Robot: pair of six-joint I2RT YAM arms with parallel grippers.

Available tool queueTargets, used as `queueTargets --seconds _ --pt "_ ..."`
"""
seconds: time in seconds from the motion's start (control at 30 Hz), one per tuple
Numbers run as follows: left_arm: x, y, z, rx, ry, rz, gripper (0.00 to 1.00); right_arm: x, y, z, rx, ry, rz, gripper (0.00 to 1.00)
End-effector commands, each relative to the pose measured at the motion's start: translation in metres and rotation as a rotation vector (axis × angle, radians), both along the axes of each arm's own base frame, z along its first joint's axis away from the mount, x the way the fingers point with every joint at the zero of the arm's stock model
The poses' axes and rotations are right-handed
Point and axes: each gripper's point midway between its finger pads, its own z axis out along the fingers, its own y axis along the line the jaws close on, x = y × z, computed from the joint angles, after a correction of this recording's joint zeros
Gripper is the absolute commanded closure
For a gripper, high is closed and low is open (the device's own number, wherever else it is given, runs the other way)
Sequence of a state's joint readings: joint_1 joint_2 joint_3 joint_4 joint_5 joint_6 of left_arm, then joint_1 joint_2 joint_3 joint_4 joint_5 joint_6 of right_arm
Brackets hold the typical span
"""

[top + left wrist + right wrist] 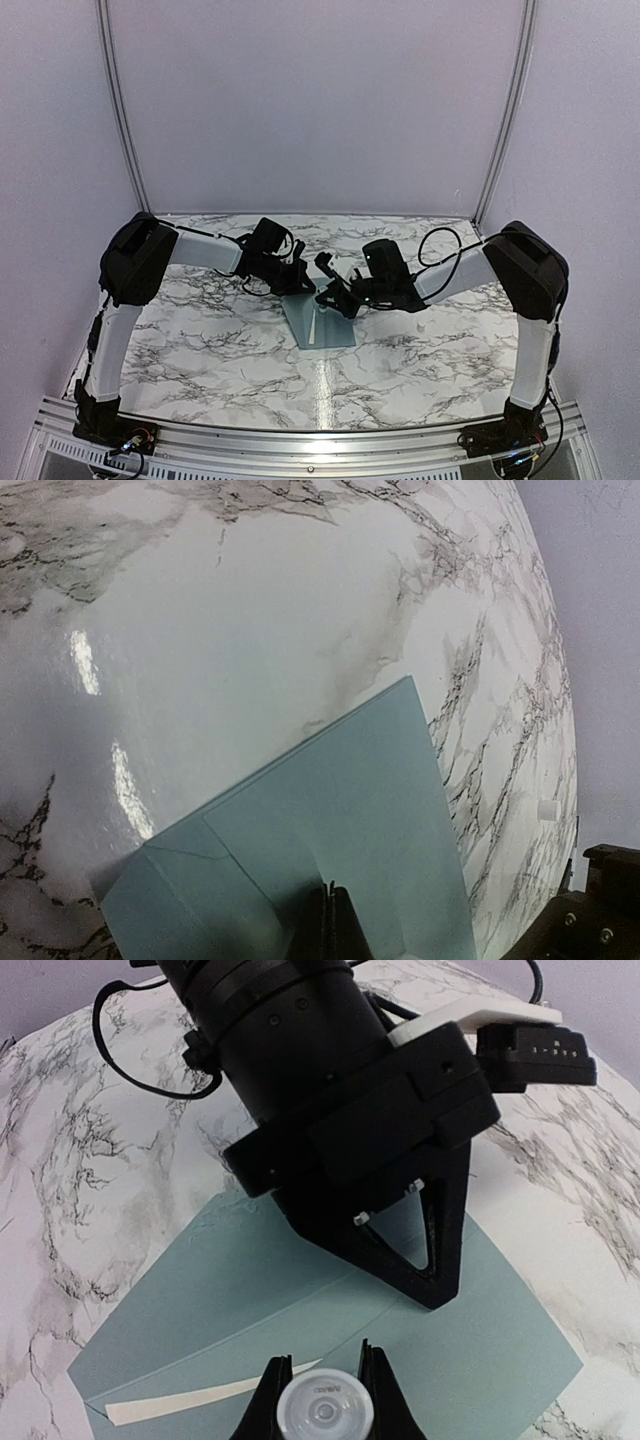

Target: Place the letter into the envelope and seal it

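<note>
While the envelope (322, 322) is lying flat on the marble counter (220, 340), roughly in the middle of it, both arms are reaching in over the envelope's far edge. The left gripper (333, 920) is pressing down on the envelope with its jaws pressed together, nothing showing between them; in the left wrist view the closed tips are sitting on the grey-blue paper near its centre fold lines. Seen from the right wrist, that same left gripper (425, 1270) is planted point-down on the far half of the envelope (300, 1330).

The right gripper (322, 1400) is hovering over the near part of the envelope, its jaws pinching a small white tube (322, 1415) whose round cap is facing the camera. Just beside the tube, toward the envelope's left edge, a pale narrow strip (205, 1398) is showing along the flap line.

From overhead, the two grippers are nearly meeting above the envelope's far edge, the left gripper (300, 278) on the envelope's left side and the right gripper (338, 298) on its right. The letter is not showing anywhere outside the envelope; whether it is lying inside cannot be told.
</note>
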State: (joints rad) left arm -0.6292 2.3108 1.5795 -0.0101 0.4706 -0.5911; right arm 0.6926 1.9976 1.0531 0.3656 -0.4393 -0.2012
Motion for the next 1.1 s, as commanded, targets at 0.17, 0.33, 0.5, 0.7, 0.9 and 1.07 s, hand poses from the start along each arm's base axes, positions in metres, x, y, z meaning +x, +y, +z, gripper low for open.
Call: queueTargets --seconds 0.17,0.33,0.5,0.7,0.9,1.07 --pt "-0.005 0.021 -0.032 0.102 0.075 0.032 1.00 -0.032 -0.001 -0.011 -0.040 0.067 0.069 1.00" --pt "-0.007 0.020 -0.032 0.101 0.078 0.022 1.00 -0.019 0.000 -0.017 -0.050 0.050 0.024 1.00" --pt "-0.007 0.019 -0.030 0.095 0.076 0.013 1.00 -0.008 0.002 -0.017 -0.043 0.036 -0.006 1.00" --pt "-0.009 0.018 -0.031 0.092 0.080 0.006 1.00 0.008 0.002 -0.011 -0.043 -0.003 -0.044 1.00" --pt "-0.009 0.017 -0.030 0.089 0.078 0.000 1.00 0.024 0.001 -0.009 -0.041 -0.033 -0.068 1.00" --pt "-0.009 0.018 -0.031 0.091 0.079 -0.004 1.00 0.029 0.000 -0.015 -0.049 -0.029 -0.075 1.00"
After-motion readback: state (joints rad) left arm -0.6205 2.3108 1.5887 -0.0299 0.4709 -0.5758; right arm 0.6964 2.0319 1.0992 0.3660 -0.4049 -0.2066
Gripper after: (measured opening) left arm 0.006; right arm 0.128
